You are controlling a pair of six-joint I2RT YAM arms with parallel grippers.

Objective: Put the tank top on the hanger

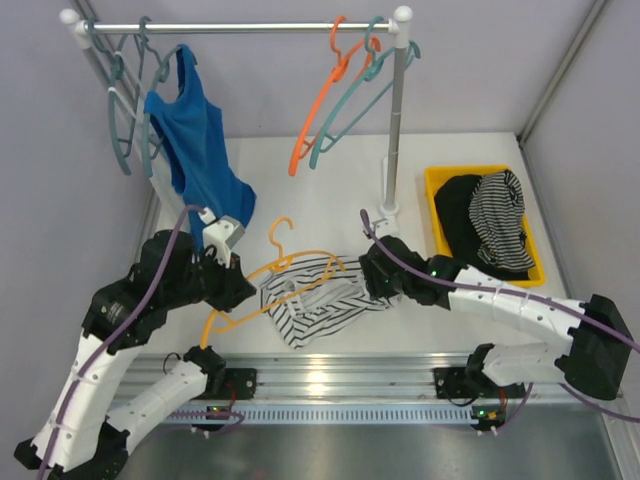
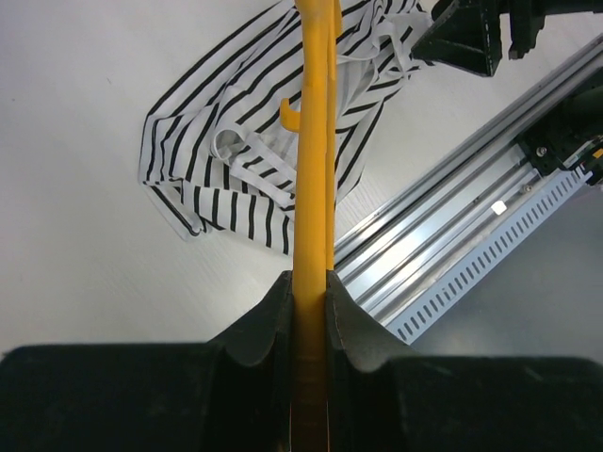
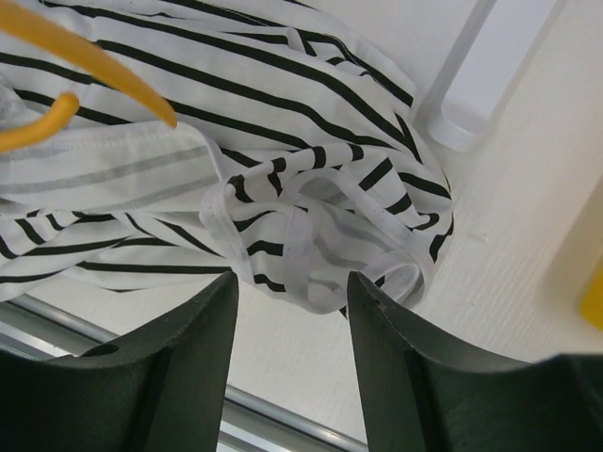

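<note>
Tank top (image 1: 318,298) (image 2: 231,160) (image 3: 283,122), the white one with bold black stripes, lay crumpled on the table (image 1: 300,200) close to the middle of its near edge, just behind the metal rail (image 1: 330,375). We saw its straps and hems folded over one another in a loose heap, not spread flat. The amber hanger (image 2: 311,169) (image 3: 94,68) lay slanted across the garment's left part, its hook pointing toward the far edge and one shoulder reaching over the striped fabric. Whether any part of the hanger had passed inside the garment we could not tell.

The left gripper (image 1: 232,285) (image 2: 309,282) was clamped on the hanger's near-left arm, both fingers pressed tight against the thin plastic. The right gripper (image 1: 375,272) (image 3: 292,282) hovered low at the garment's right side with its jaws standing apart and nothing between them; a white-edged strap loop lay on the table just beyond its fingertips.

At the far edge stood a clothes rail (image 1: 240,27) carrying a blue top (image 1: 190,140), teal hangers (image 1: 125,110) and an orange hanger (image 1: 320,100). Near the right edge sat a yellow bin (image 1: 436,200) holding dark garments (image 1: 490,225), one finely striped.
</note>
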